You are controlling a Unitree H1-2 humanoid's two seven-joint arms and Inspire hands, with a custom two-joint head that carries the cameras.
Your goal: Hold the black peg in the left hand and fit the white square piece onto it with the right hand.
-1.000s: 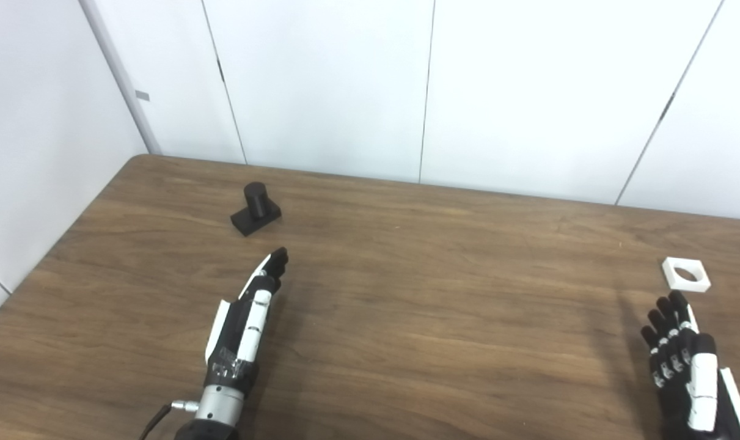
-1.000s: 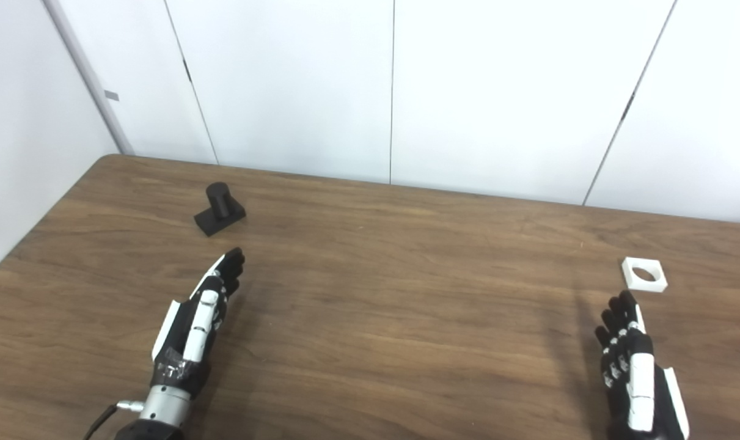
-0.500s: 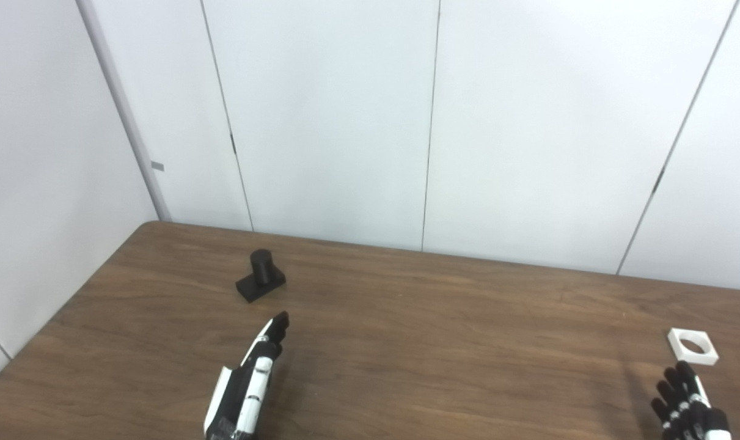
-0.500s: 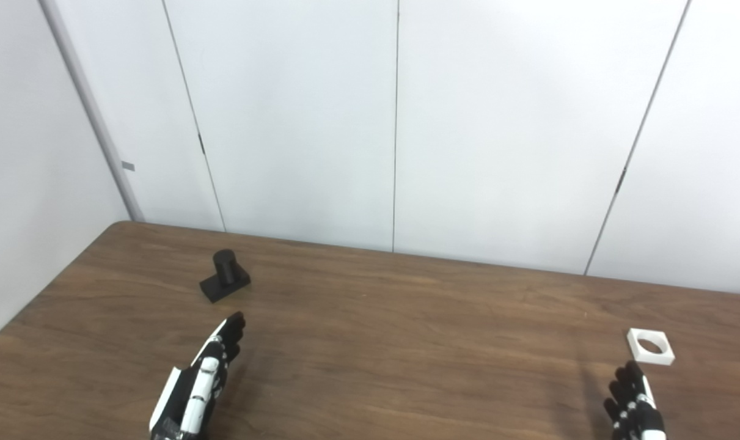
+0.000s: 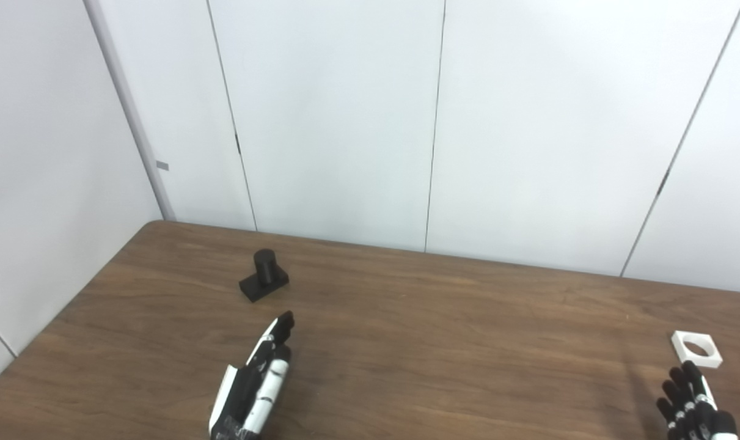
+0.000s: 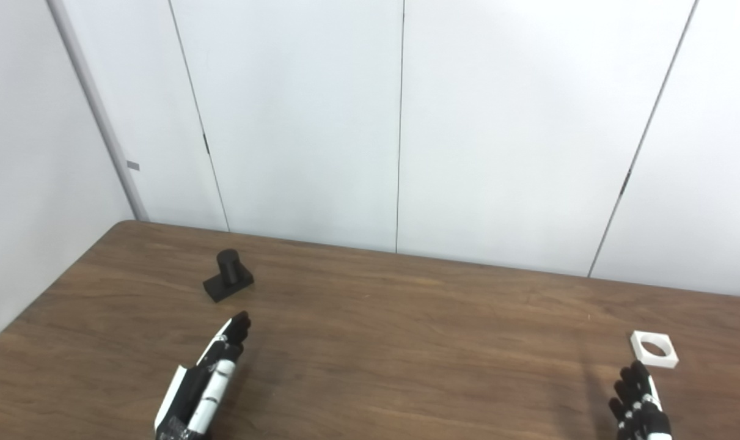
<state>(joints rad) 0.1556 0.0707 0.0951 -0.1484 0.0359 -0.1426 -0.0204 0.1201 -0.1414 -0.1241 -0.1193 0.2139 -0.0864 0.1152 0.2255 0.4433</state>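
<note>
On table, both hands low at the near edge: neither piece picked up yet.
Left hand [image 5: 256,385]: released, fingers extended and pointing ahead, holding nothing; our wrist is cut off by the bottom edge.
Black peg, a short cylinder on a square black base [image 5: 263,282]: upright on the brown wood-grain table [image 5: 443,342], ahead of our left fingertips and slightly to their left, apart from them.
Right hand [image 5: 693,412]: only the fingers show at the bottom right corner; they are spread and hold nothing.
White square piece with a round hole [image 5: 696,349]: flat on the table, just ahead of our right fingertips, not touching.
Change since a second ago: the whole view has tilted up, so more white wall panel [image 5: 333,116] shows and our hands sit lower in frame. That is head motion. Peg and white piece have not shifted on the table; the gaps from hand to piece look about as before.
Meaning: we judge the reach unfinished on both sides; the left grasp on the peg comes first.
</note>
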